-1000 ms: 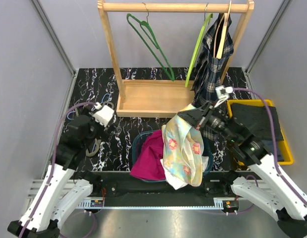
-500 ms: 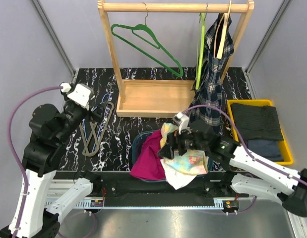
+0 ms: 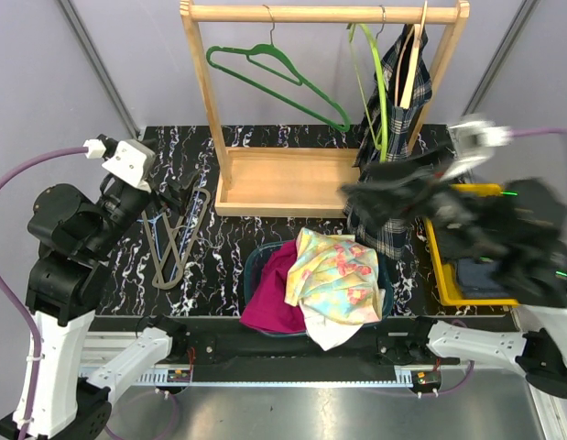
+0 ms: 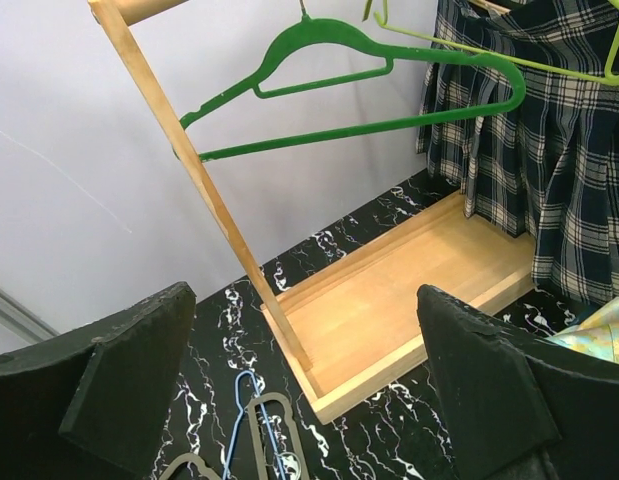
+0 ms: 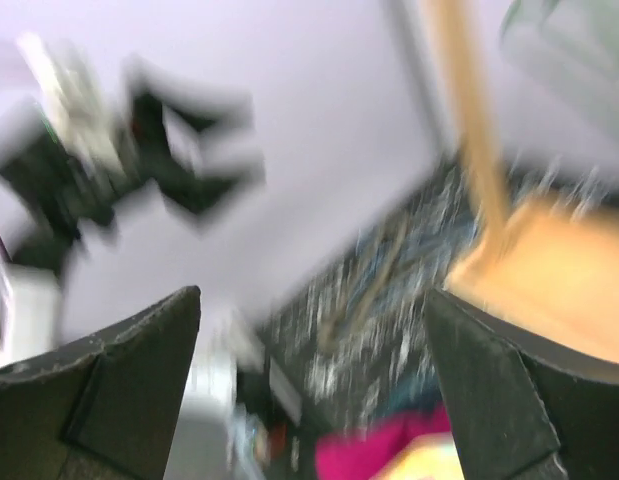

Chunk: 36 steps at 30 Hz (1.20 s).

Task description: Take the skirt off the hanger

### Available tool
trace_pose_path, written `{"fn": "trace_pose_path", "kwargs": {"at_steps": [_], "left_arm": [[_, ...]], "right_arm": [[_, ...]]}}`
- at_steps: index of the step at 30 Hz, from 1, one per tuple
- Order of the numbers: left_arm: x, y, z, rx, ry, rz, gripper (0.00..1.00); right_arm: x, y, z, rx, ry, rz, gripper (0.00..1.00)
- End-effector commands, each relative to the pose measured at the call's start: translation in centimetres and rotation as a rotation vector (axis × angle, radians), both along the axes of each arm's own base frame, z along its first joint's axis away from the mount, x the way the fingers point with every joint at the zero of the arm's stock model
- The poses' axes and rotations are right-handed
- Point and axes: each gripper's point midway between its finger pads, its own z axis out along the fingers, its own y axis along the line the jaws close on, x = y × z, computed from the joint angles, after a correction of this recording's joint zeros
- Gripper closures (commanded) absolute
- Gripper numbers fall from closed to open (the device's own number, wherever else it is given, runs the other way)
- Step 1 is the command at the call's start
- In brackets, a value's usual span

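Top external view, with the two wrist views. The step in hand is judged to be the reach for the plaid skirt [image 3: 397,124], which is hanging on the wooden hanger [image 3: 412,78] at the right end of the rack [image 3: 320,13]. To do this well, the jaws should be closing on the waistband close to the hanger's shoulder, not on the loose hem. The pull should be running down and sideways along the hanger's arm, so that the hook is keeping its seat on the rail and the lime hanger [image 3: 379,101] just beside it is not being dragged along. The right gripper [image 5: 311,300] is standing with its jaws wide and is carrying nothing. From above, this arm is showing only as a dark blur, apparently just in front of the skirt's lower half and reaching in from its right; contact with the cloth cannot be made out. The left gripper [image 4: 307,295] is also gaping wide and is holding nothing. It is sitting well to the left of the rack and facing the green hanger [image 4: 359,80], with the skirt at the far right of its view. A floral cloth [image 3: 336,275] is lying over the basket [image 3: 254,259], below and in front of the skirt.
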Motion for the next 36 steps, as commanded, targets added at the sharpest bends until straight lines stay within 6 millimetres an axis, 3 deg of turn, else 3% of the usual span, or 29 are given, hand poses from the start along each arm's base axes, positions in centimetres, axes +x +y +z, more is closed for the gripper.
{"fn": "trace_pose_path", "kwargs": {"at_steps": [1, 3, 4, 5, 6, 7, 8, 9, 10, 12, 13, 14, 15, 16, 20, 28, 33, 36], "left_arm": [[-1.1, 0.1, 2.4, -0.047, -0.075, -0.016, 0.01], [-1.3, 0.1, 2.5, -0.053, -0.08, -0.018, 0.01], [-1.3, 0.2, 2.5, -0.053, -0.079, -0.017, 0.01], [-1.4, 0.2, 2.4, -0.053, -0.079, -0.015, 0.01], [-1.6, 0.3, 2.5, -0.055, -0.083, -0.015, 0.01], [-1.5, 0.3, 2.4, -0.054, -0.08, -0.012, 0.01], [-1.7, 0.4, 2.5, -0.056, -0.084, -0.009, 0.01], [-1.7, 0.4, 2.4, -0.056, -0.084, -0.011, 0.01], [-1.6, 0.4, 2.1, -0.055, -0.078, -0.009, 0.01], [-1.8, 0.5, 2.1, -0.062, -0.077, -0.009, 0.01], [-1.8, 0.5, 1.8, -0.063, -0.071, -0.009, 0.01], [-1.9, 0.5, 1.8, -0.062, -0.074, -0.01, 0.01], [-2.0, 0.5, 1.5, -0.058, -0.074, -0.013, 0.01], [-2.0, 0.5, 1.5, -0.056, -0.079, -0.012, 0.01], [-2.2, 0.9, 1.2, -0.045, -0.091, 0.005, 0.01], [-2.5, 1.2, 0.2, -0.042, -0.088, 0.013, 0.01], [-2.5, 1.1, 0.4, -0.053, -0.09, 0.009, 0.01], [-2.7, 1.1, 0.7, -0.059, -0.097, 0.007, 0.01]], "right_arm": [[4.3, -9.9, 7.3, 0.105, -0.172, -0.516, 0.0], [5.9, -12.3, 9.3, 0.089, -0.234, -0.686, 0.0], [8.4, -12.2, 8.4, -0.073, -0.27, -0.819, 0.0], [8.8, -13.0, 10.2, -0.07, -0.296, -0.882, 0.0], [9.7, -12.8, 10.5, -0.116, -0.307, -0.931, 0.0], [11.7, -11.1, 9.7, -0.242, -0.33, -0.973, 0.0], [12.2, -11.3, 11.2, -0.218, -0.344, -1.002, 0.01], [13.1, -11.2, 11.3, -0.237, -0.348, -1.026, 0.0], [15.3, -10.9, 10.7, -0.277, -0.343, -1.066, 0.0], [16.9, -12.1, 11.2, -0.267, -0.328, -1.133, 0.0], [19.0, -12.6, 10.4, -0.28, -0.305, -1.174, 0.0], [19.4, -13.3, 10.7, -0.278, -0.297, -1.189, 0.0], [20.1, -13.3, 10.5, -0.281, -0.286, -1.193, 0.01], [22.1, -13.2, 9.6, -0.294, -0.263, -1.2, 0.03], [23.7, -14.6, 9.9, -0.279, -0.227, -1.241, 0.1], [24.7, -16.2, 9.5, -0.203, -0.196, -1.21, 0.13], [26.1, -16.9, 7.0, -0.204, -0.108, -1.185, 0.16], [27.3, -16.8, 4.6, -0.229, -0.039, -1.15, 0.19]]}}
